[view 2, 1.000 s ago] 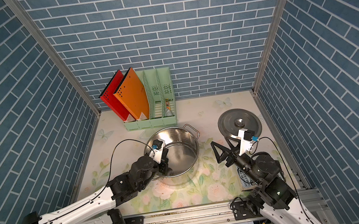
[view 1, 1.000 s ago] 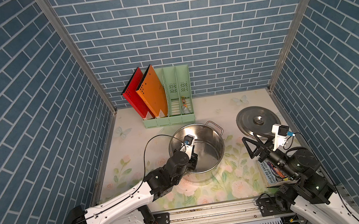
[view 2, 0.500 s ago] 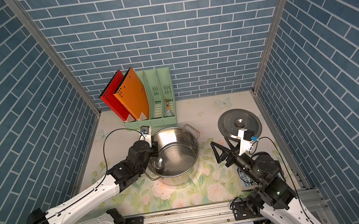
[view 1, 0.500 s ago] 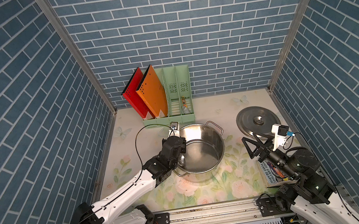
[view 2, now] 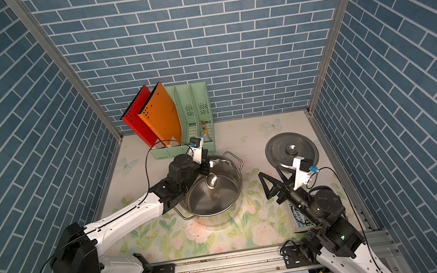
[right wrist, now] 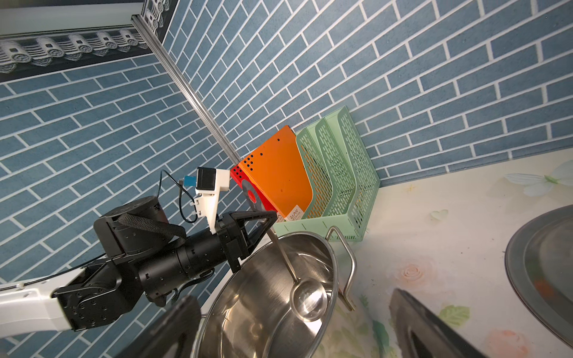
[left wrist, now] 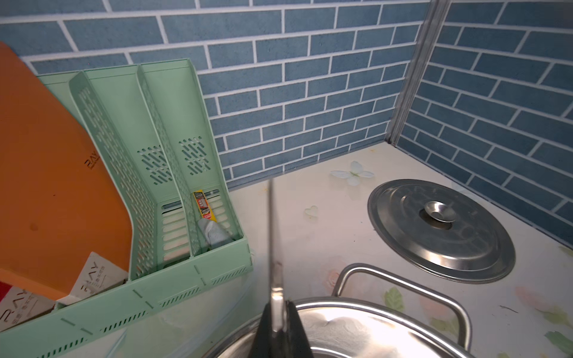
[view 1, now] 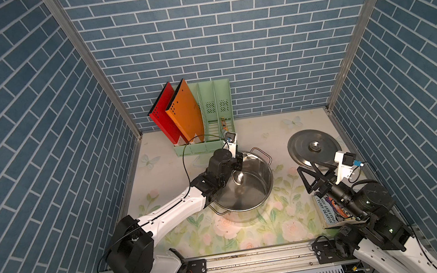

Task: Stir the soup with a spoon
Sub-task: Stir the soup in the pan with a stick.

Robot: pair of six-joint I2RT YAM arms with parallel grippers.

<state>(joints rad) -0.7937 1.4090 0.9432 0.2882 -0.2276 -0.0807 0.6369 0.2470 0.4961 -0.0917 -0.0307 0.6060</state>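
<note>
A steel pot (view 1: 250, 196) (view 2: 220, 199) stands mid-table on the flowered mat. My left gripper (view 1: 237, 161) (view 2: 206, 165) (left wrist: 277, 310) (right wrist: 267, 220) hangs over the pot's far-left rim, shut on the handle of the spoon (left wrist: 275, 279). The spoon slants down into the pot, and its round bowl (right wrist: 308, 299) (view 1: 239, 180) (view 2: 212, 180) is low inside. No soup shows; the pot's inside looks like bare shiny steel. My right gripper (view 1: 307, 167) (view 2: 270, 172) (right wrist: 294, 310) stands open to the right of the pot, holding nothing.
The pot's lid (view 1: 313, 147) (left wrist: 440, 229) lies flat at the right rear. A green file rack (view 1: 212, 143) (left wrist: 173, 186) with an orange folder (view 1: 183, 113) and a red one stands just behind the pot. A book (view 1: 327, 213) lies under my right arm. Brick walls close three sides.
My left arm has swung the spoon from the pot's near-left side round to its far-left rim. The right arm has stayed still.
</note>
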